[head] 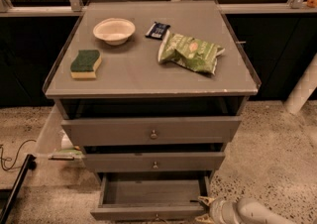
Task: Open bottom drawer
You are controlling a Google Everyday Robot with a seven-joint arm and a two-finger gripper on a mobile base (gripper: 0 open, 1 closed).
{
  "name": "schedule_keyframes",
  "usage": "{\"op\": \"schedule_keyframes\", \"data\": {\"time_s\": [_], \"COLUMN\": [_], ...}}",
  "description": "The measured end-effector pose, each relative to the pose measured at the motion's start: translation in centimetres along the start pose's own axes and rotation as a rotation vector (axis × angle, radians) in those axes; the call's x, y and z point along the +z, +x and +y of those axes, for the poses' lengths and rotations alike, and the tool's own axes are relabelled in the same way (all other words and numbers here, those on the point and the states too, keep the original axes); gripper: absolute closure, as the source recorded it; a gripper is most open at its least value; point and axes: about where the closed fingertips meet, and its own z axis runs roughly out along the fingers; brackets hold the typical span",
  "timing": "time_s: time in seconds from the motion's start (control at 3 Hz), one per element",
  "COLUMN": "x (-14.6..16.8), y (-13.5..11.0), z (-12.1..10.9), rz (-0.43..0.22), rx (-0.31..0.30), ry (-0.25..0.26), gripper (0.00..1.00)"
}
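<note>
The bottom drawer (152, 192) is at the very bottom of the grey cabinet, near the floor (267, 158). It is open and sticks out past the two drawers above it, so you can see its grey inside. Its little knob (156, 216) is in the middle of the front. The tool (202, 209) is low down, just beside the drawer's right front corner, with its two fingers spread apart and holding nothing. The middle drawer (154, 161) and the top drawer (151, 130) are out only a little. On the worktop (148, 77) are a sponge (85, 63), a white bowl (114, 30), a dark packet (157, 30) and a green bag (190, 52) (it is crinkly).
</note>
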Motion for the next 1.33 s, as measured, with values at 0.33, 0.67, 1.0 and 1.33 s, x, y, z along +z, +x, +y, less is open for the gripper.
{"op": "schedule_keyframes", "data": {"time_s": [0.33, 0.67, 1.0, 1.33], "x": [0.0, -1.1, -1.6, -2.1], "y": [0.0, 0.2, 0.2, 0.3], "z": [0.0, 1.0, 1.4, 2.2], "rz": [0.000, -0.001, -0.001, -0.005], "rx": [0.000, -0.003, -0.011, -0.007], "ry": [0.000, 0.000, 0.003, 0.008], "gripper": [0.66, 0.89, 1.00, 1.00]}}
